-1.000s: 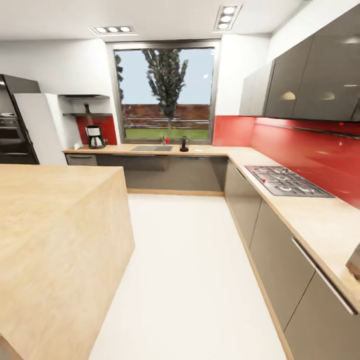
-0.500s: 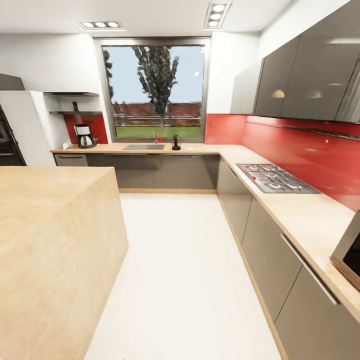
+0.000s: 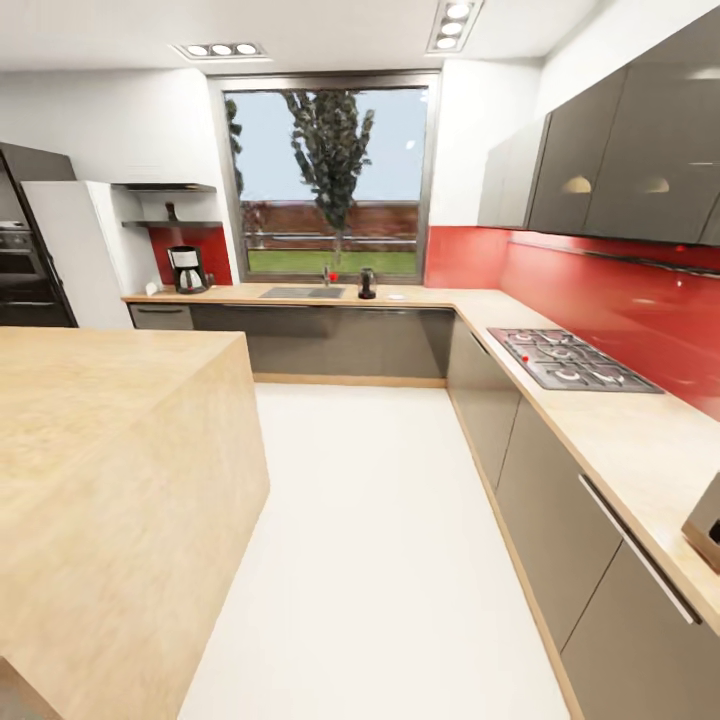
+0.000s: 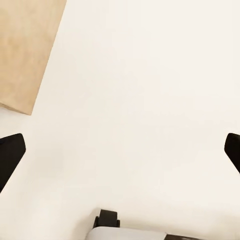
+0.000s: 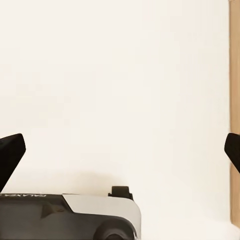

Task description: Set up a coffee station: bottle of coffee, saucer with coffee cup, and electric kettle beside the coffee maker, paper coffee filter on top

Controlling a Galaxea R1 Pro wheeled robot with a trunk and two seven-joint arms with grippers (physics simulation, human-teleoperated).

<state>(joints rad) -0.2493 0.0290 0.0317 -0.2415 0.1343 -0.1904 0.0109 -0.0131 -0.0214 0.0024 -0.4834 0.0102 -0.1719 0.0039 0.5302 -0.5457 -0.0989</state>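
Across the white floor [image 3: 380, 540], still facing the far kitchen countertop [image 3: 420, 296] and coffee maker [image 3: 187, 269], view swung back leftward, both grippers spread wide, empty.

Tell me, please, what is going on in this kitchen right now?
Nothing is being handled yet. The robot stands on the white floor between the wooden island and the kitchen countertop. The left gripper and right gripper are open and empty, pointing at the floor. Far off, the coffee maker sits on the countertop, with the bottle of coffee on the kitchen shelf above it.
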